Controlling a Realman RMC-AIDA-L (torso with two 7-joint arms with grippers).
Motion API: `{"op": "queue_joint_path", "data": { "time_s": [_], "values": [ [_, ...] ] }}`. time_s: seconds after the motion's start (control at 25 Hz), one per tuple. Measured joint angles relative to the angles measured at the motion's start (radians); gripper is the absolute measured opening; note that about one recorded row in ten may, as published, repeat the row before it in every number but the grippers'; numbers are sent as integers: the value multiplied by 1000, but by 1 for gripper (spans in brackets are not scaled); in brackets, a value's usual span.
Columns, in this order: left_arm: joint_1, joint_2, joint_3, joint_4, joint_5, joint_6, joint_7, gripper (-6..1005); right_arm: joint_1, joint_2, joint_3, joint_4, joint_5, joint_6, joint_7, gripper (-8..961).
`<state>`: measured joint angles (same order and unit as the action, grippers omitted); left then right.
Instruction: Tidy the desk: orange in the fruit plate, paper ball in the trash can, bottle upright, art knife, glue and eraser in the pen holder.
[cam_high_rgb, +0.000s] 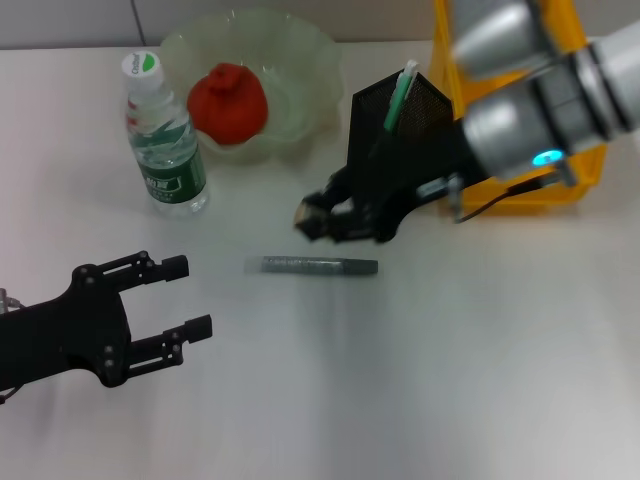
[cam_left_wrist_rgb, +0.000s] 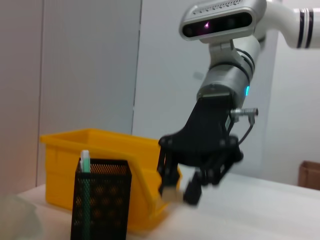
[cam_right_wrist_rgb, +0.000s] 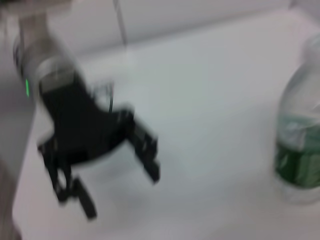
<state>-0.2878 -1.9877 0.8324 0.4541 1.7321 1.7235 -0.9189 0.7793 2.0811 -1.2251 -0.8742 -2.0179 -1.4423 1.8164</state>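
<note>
My right gripper (cam_high_rgb: 318, 222) hovers well above the desk (cam_high_rgb: 450, 350), in front of the black mesh pen holder (cam_high_rgb: 400, 105), shut on the small beige eraser (cam_high_rgb: 306, 214); the left wrist view shows that eraser (cam_left_wrist_rgb: 171, 194) between its fingers. A slim grey art knife (cam_high_rgb: 318, 266) lies flat just below it. A green-and-white stick (cam_high_rgb: 400, 92), seemingly the glue, stands in the holder. The orange (cam_high_rgb: 228, 100) sits in the pale-green fruit plate (cam_high_rgb: 300, 40). The bottle (cam_high_rgb: 165, 140) stands upright. My left gripper (cam_high_rgb: 195, 297) rests open and empty at lower left. The paper ball is out of view.
The yellow trash can (cam_high_rgb: 585, 175) stands to the right of the pen holder at the back right, partly covered by my right arm. From the left wrist, the bin (cam_left_wrist_rgb: 90, 145) sits right behind the holder (cam_left_wrist_rgb: 102, 200). The bottle (cam_right_wrist_rgb: 300, 150) also shows from the right wrist.
</note>
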Motion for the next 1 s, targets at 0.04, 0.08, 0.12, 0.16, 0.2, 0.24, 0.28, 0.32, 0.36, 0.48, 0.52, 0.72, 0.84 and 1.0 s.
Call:
{"op": "queue_joint_path", "data": {
  "time_s": [0.04,0.08,0.12,0.16,0.2,0.24,0.28,0.32,0.36,0.48,0.52,0.72,0.84,1.0],
  "values": [
    [1,-2,-5,0,0,2,0,709,-11,0,44,1,12,-21,-6,268],
    [2,-6,-16,0,0,2,0,709,-26,-1,95,2,25,-41,-12,270],
    [3,-10,-22,0,0,2,0,709,-40,-2,137,5,36,-50,-15,272],
    [4,-14,-29,0,0,2,1,709,-53,-3,177,8,46,-52,-16,274],
    [4,-19,-32,0,0,2,1,709,-65,-3,212,13,51,-45,-17,275],
    [4,-22,-33,0,0,3,2,709,-75,-4,254,24,56,-32,-17,277],
    [4,-24,-34,0,0,4,1,709,-81,-4,296,39,60,-16,-18,279],
    [3,-27,-34,0,0,10,1,709,-84,-4,336,57,65,4,-18,281],
    [1,-28,-34,0,1,15,0,709,-86,-5,362,70,69,12,-19,283],
    [-2,-29,-34,0,3,28,-9,709,-90,-8,414,97,80,52,-23,289],
    [-4,-29,-34,0,4,29,-15,709,-91,-8,417,99,82,66,-24,290],
    [-10,-24,-30,0,5,37,-26,709,-89,-8,407,100,82,153,-37,300],
    [-11,-22,-29,0,5,39,-27,709,-83,-5,390,100,76,196,-71,305],
    [-12,-15,-29,0,6,40,-27,709,-78,-4,379,120,75,214,-141,313]
  ]
}}
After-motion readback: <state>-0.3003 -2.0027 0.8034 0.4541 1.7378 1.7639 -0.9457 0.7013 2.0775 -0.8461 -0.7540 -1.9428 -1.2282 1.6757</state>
